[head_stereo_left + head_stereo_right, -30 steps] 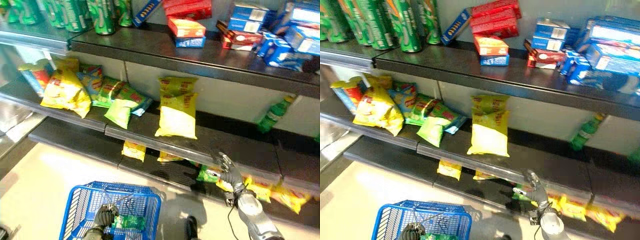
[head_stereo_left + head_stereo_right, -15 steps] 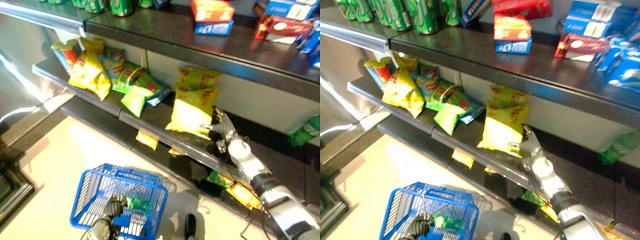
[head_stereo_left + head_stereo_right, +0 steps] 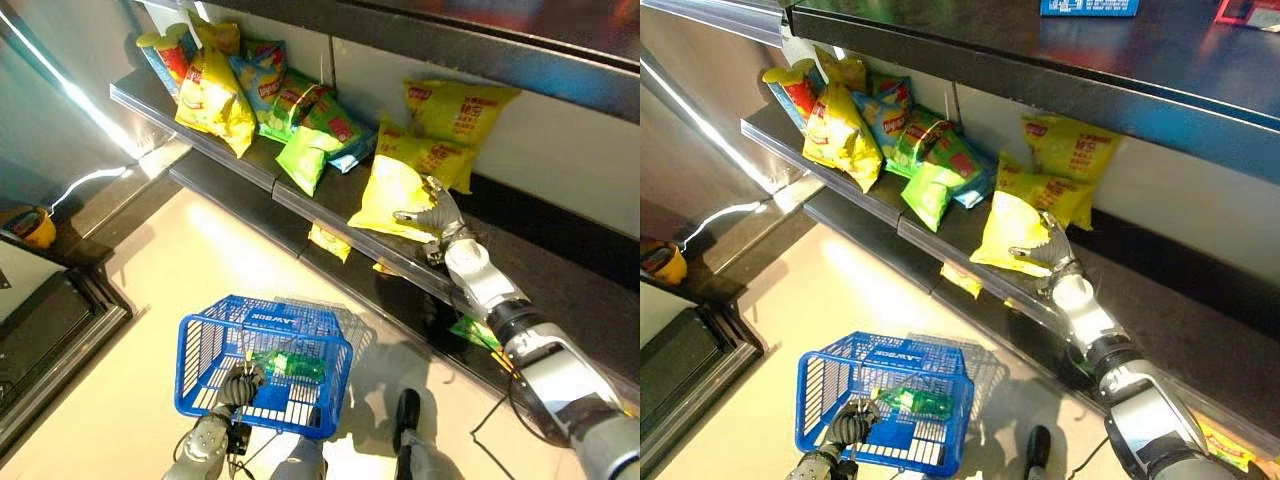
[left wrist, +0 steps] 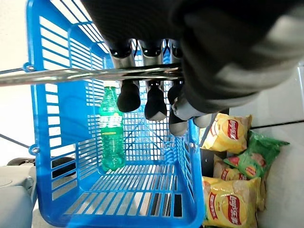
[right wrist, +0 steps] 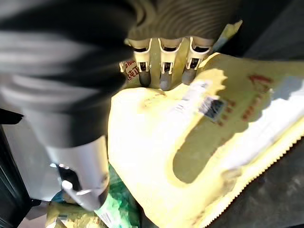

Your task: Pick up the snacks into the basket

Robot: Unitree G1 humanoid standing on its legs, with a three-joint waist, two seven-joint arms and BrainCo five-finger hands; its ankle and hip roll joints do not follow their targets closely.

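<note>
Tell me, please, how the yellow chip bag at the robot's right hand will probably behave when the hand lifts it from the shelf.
The yellow chip bag looks puffed and thin-walled, so it is probably light and will dent under the right hand. Its glossy film may be slippery. It overhangs the shelf edge, so a push could tip it off.

One blue basket (image 3: 262,366) is hanging from the left robot hand, holding a single green bottle (image 4: 112,129). Above the basket, several printed yellow snack bags (image 3: 398,197) are lying together on the shelf (image 3: 330,200). Two robot hands are showing.
</note>
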